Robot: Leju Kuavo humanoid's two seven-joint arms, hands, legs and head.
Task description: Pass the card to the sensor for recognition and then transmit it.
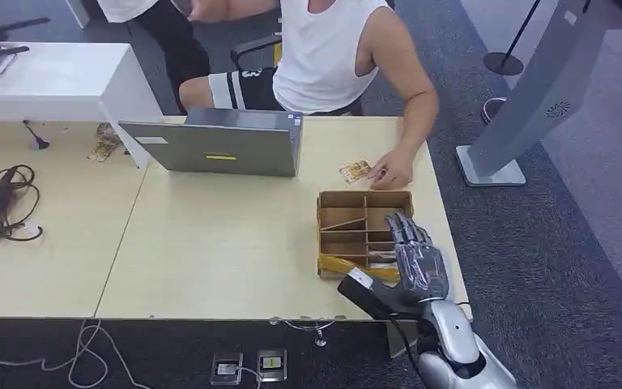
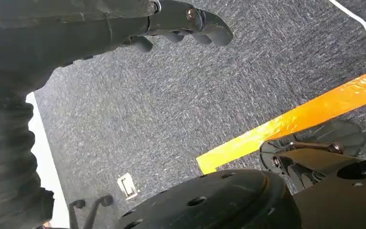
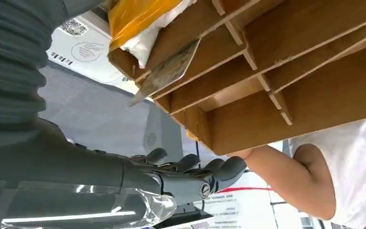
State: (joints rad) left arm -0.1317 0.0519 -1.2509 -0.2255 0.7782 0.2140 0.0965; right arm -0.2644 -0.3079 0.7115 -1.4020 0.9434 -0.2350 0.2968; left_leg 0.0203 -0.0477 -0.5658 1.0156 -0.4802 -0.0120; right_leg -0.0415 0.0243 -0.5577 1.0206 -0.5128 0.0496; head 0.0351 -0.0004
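right hand (image 1: 418,258) over box (image 1: 336,200), fingers spread, holding nothing | card (image 3: 166,72) tilted in box slot | another card (image 1: 355,171) beyond box under person's hand (image 1: 390,172) | left hand (image 2: 181,24) fingers open, empty, above floor

A: The light is even and bright on the table (image 1: 210,243), with only soft shadows.
B: Yes, but pictures are a bit blurry, and the right hand (image 3: 186,176) has a glare below.

My right hand (image 1: 418,258): glossy silver metal, dark plastic fingers. Divider box (image 1: 348,212): raw matt wood. Table (image 1: 210,243): smooth laminate.
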